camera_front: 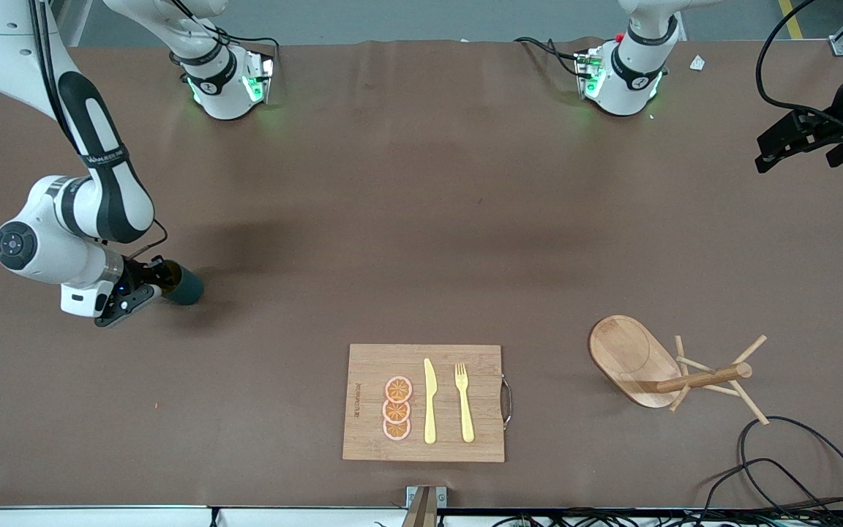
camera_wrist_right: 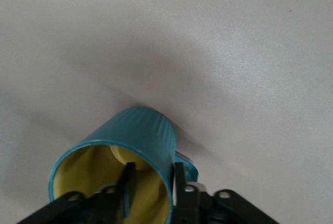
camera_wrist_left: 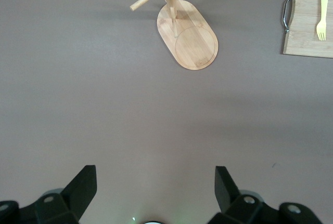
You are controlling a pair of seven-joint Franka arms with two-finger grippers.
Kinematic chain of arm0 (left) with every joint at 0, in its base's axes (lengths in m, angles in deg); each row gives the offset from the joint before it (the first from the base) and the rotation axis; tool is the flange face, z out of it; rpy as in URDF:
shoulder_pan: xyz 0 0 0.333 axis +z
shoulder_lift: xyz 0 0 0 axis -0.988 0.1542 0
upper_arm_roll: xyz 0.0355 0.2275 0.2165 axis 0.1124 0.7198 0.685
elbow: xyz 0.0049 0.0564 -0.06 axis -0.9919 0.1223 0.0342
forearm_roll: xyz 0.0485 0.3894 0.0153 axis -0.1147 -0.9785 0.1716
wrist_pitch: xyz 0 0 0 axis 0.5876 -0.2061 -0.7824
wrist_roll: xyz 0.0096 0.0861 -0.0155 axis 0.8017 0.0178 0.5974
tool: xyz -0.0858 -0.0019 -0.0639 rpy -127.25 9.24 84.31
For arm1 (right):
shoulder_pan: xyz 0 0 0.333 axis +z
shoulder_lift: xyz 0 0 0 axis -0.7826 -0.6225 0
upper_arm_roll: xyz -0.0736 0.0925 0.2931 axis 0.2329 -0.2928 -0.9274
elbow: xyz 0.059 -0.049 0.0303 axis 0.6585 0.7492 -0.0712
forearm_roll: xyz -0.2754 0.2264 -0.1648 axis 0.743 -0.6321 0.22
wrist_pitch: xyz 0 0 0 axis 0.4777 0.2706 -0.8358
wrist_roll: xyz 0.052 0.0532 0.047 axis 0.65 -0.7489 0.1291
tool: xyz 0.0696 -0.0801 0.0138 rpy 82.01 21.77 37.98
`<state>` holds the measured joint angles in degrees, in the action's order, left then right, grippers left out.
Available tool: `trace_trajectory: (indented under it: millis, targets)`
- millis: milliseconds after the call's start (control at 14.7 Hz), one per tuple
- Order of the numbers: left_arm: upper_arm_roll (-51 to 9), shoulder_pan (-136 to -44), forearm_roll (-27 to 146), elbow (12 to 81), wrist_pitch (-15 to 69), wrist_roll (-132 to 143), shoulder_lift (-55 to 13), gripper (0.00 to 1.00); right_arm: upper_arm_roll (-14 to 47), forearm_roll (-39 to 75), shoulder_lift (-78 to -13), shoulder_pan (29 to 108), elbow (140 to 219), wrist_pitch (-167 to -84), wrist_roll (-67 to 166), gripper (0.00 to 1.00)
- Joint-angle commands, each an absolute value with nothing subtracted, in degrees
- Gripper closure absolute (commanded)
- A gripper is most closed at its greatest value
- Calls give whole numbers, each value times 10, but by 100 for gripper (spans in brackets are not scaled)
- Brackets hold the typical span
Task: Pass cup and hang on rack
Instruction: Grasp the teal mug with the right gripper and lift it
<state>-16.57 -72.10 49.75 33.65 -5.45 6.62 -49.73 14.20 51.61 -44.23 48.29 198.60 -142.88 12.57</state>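
Board (camera_front: 423, 403) lies nearest your camera, while your cup (camera_front: 181, 285) stands upright on the table toward the right arm's end, the right gripper (camera_front: 149, 285) closing on its wall, the rack (camera_front: 656, 366) untouched, and the left gripper (camera_wrist_left: 156, 187) waiting, spread wide.

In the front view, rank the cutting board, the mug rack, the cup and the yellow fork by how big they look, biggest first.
1. Cutting board, clearly the largest.
2. Rack, counting its oval base and pegs.
3 and 4. Fork and cup: too close to rank. The fork is longer but thin, and the right gripper partly hides the cup.
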Motion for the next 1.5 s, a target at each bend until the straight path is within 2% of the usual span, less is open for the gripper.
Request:
trace_trajectory:
  millis: [0,204,408,748,1156,1428]
  targets:
    - [-167,-717,497,332,-75,57,-505,0,140,507,-436,482,1983,-1428,126,100]
    - [-166,-717,498,331,-75,58,-505,0,135,504,-425,487,1965,-1385,188,100]
    - [-167,-718,498,332,-73,59,-503,0,131,504,-387,517,1966,-1342,295,100]
    - [-167,-721,496,331,-70,60,-501,0,132,504,-340,641,1972,-1310,594,100]
    - [-168,-723,497,331,-65,65,-502,0,132,481,-354,804,1940,-1328,896,100]
    - [-167,-724,490,331,-52,68,-495,0,133,465,-401,878,1903,-1366,1017,100]
